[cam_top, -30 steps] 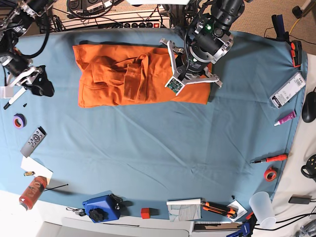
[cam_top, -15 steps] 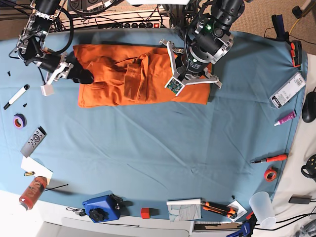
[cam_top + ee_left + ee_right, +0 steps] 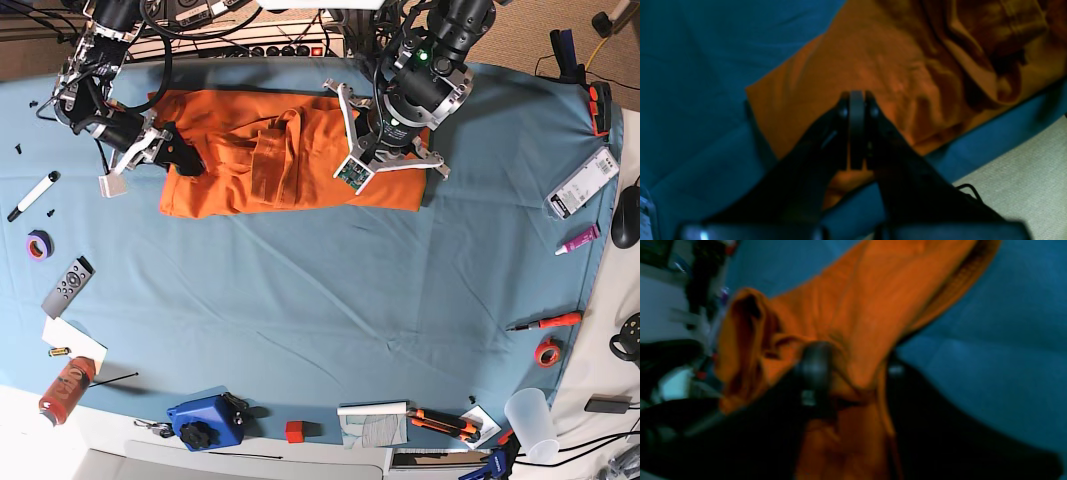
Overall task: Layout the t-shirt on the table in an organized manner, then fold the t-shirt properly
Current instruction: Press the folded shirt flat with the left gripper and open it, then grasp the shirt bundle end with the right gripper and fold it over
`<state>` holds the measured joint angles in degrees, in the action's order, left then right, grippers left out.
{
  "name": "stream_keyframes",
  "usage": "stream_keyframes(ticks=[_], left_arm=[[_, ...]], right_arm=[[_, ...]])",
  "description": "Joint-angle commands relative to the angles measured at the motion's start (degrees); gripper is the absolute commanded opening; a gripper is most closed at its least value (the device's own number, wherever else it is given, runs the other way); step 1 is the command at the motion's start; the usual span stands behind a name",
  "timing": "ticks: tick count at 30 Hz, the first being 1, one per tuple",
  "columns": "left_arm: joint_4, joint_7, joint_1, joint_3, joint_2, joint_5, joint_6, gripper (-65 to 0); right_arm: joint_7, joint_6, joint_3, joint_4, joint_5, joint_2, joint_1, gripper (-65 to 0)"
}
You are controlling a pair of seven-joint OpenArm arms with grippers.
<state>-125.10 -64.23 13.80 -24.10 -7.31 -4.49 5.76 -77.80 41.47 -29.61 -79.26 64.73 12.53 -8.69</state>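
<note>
The t-shirt (image 3: 270, 160) lies along the far side of the table (image 3: 320, 300) — bright orange, folded into a rough long rectangle, with a bunched ridge of cloth running down its middle and creases across the left half. Its near edge is fairly straight; the far left corner is rumpled.

The base view gives the whole layout: the right gripper (image 3: 180, 160) sits at the shirt's left end, the left gripper (image 3: 385, 160) high over its right end. The wrist cameras fill in what that overhead angle cannot. From the right wrist view, orange fabric is gathered and lifted between the two dark fingers (image 3: 815, 370), a fold of it puckered up in front of them — the claw is narrowed onto the t-shirt (image 3: 846, 316), though the picture is blurred. From the left wrist view, the left gripper (image 3: 857, 133) has its fingers pressed flat together, nothing visible between them, hanging over the shirt's corner (image 3: 853, 70) with blue cloth (image 3: 700, 66) to one side and pale floor (image 3: 1023, 180) beyond the table edge.
</note>
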Motion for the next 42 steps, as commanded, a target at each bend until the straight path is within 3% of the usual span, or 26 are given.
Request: stream_keyframes(ticks=[1,3,11,15,23,26,29,33,37,42], left_arm=[[-1.14,1.25,-0.15,-0.11,0.33,0.0,-0.22,-65.0],[-1.14,1.25,-0.13,-0.11,0.33,0.0,-0.22,-65.0],[-1.14,1.2,-0.13,-0.11,0.33,0.0,-0.26,-65.0],[-1.14,1.16,-0.13,-0.11,0.31,-0.02,-0.98,-65.0],[-1.14,-0.87,0.02,-0.09,0.28,-0.09,-2.36,-65.0],[-1.14,-1.16,0.98,-0.09,0.28,-2.43,-2.62,-65.0],[-1.14,-1.99,2.43,0.07,0.26,-7.28,-4.98,-65.0],[-1.14,-1.97,3.87,4.7,0.28,-8.66,-5.97,-65.0],[-1.14,-1.53,4.33,14.75,0.28,-3.02,-5.55,-65.0],[-1.14,-0.81,4.33,26.95,0.28,8.66,0.39,-65.0]], right_arm=[[-2.2,-1.47,-0.02,0.2,-2.71,0.35,-0.31,-57.5],[-2.2,-1.47,-0.02,0.17,-4.81,0.44,0.26,-65.0],[-1.73,-1.47,-0.17,-4.26,-14.62,1.62,4.44,-65.0],[1.88,-1.55,-0.17,-9.57,-21.97,5.44,6.21,-65.0],[5.18,-6.69,-0.17,-13.38,-32.68,13.55,7.26,-65.0],[4.85,-6.86,-0.15,-13.7,-33.03,14.01,7.23,-65.0],[3.23,-6.86,-0.04,-16.24,-31.74,13.66,6.58,-65.0],[1.66,-7.69,0.0,-23.93,-29.27,13.66,4.07,-65.0],[1.42,-9.77,0.0,-32.61,-28.13,13.64,1.03,-65.0],[1.29,-9.79,0.44,-38.4,-24.83,13.29,-1.36,-65.0]])
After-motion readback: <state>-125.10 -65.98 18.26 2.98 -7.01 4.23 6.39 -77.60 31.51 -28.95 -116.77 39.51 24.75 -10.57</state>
